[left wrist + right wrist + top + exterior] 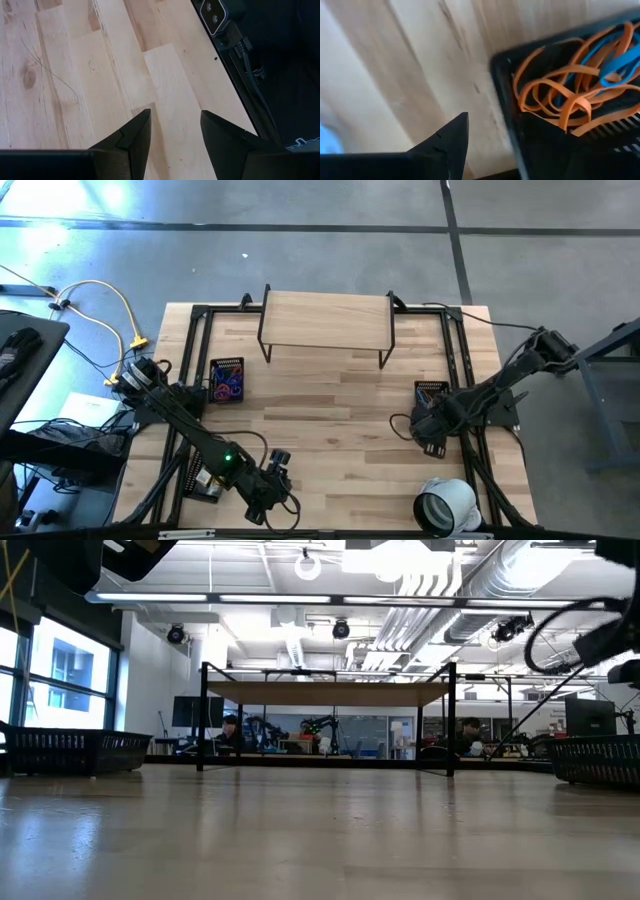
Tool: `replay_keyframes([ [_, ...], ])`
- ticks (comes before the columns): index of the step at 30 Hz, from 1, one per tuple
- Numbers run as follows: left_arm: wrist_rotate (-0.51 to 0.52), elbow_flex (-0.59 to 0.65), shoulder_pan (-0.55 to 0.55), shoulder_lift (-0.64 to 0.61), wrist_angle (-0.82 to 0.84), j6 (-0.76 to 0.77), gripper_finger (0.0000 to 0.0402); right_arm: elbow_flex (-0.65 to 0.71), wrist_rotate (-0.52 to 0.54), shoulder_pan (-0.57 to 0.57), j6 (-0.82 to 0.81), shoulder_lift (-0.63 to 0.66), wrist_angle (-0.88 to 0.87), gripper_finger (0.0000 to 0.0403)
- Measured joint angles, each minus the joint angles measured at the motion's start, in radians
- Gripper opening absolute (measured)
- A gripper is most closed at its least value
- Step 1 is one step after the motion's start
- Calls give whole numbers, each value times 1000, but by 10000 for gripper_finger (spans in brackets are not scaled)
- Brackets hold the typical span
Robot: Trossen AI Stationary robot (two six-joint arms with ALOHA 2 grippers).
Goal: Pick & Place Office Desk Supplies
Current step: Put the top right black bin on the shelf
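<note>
Three black mesh baskets hold the desk supplies. The far left basket (pixel 227 380) holds purple and blue loops. The right basket (pixel 431 394) holds thin orange bands (pixel 555 95) and blue loops (pixel 615 60). My right gripper (pixel 432 440) hangs open just on the near side of the right basket and points down. One finger (pixel 455 145) shows over bare wood beside the basket's wall (pixel 506 100). The other is lost against the dark basket. My left gripper (pixel 175 135) stands open over bare wood near the table's front edge (pixel 278 502) and holds nothing.
A wooden shelf on black legs (pixel 325 320) stands at the far middle. A large white tape roll (pixel 445 505) lies at the near right. A black frame rail (pixel 240 75) and a small dark camera (pixel 215 12) line the table edge beside my left gripper. The table's middle (pixel 330 420) is bare wood.
</note>
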State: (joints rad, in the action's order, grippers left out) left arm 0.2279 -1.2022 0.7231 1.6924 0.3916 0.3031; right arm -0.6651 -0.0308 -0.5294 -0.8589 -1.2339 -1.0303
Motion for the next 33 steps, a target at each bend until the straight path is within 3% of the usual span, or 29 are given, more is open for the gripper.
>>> replay_keyframes([
  [13, 0, 0, 0, 0, -1, 0, 165, 119, 2, -1, 48, 0, 189, 168],
  [17, 0, 0, 0, 0, -1, 0, 165, 119, 1, -1, 65, 0, 212, 123],
  [22, 0, 0, 0, 0, -1, 0, 165, 118, -5, -1, 73, 0, 216, 22],
  [28, 0, 0, 0, 0, -1, 0, 165, 76, 4, -1, 1, 0, 119, 5],
  [33, -20, 0, 3, -5, 2, -16, 165, -56, 34, -1, -8, 0, 22, 3],
])
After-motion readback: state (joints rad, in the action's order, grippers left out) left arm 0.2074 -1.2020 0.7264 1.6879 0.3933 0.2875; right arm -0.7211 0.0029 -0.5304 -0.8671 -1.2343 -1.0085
